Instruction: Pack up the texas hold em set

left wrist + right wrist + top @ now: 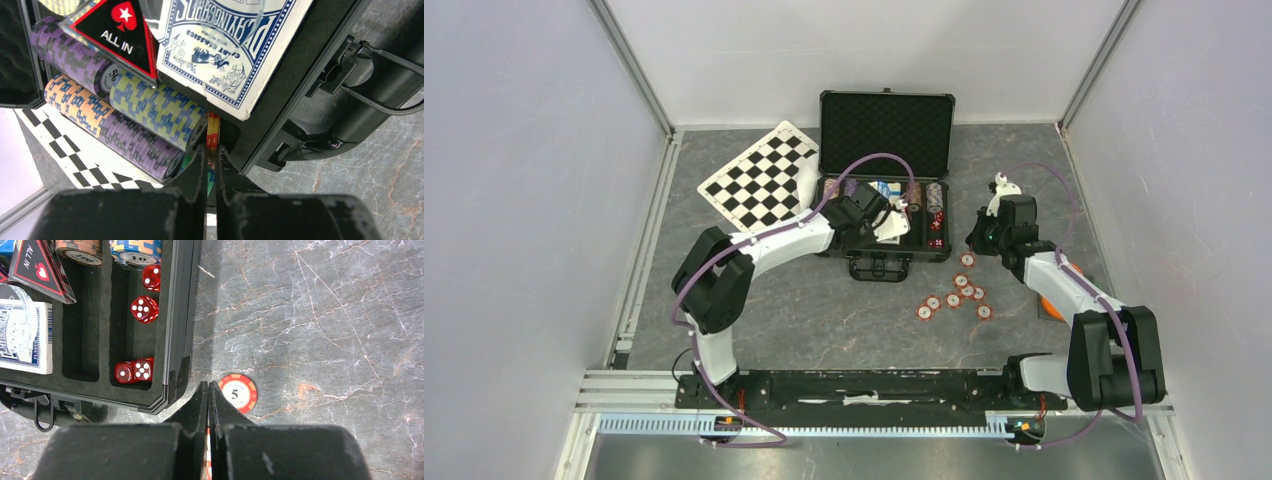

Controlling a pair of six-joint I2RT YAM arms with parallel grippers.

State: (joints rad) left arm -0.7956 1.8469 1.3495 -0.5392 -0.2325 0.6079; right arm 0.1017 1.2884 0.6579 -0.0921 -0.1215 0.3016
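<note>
The open case (pixel 886 120) sat far-centre on the marbled grey surface (pixel 824 320), white walls around, holding chip rows (pixel 150 107), one card deck (pixel 225 50) and four red dice (pixel 144 308). The left end effector (pixel 212 155) pinched a thin chip stack (pixel 213 130) over it. The right end effector (pixel 208 387) (pressed together) hovered by about eight loose chips (pixel 953 300).

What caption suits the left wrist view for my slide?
Left gripper pinches a thin chip stack edge-on over the case, beside chip rows, ALL IN button and card deck.
</note>
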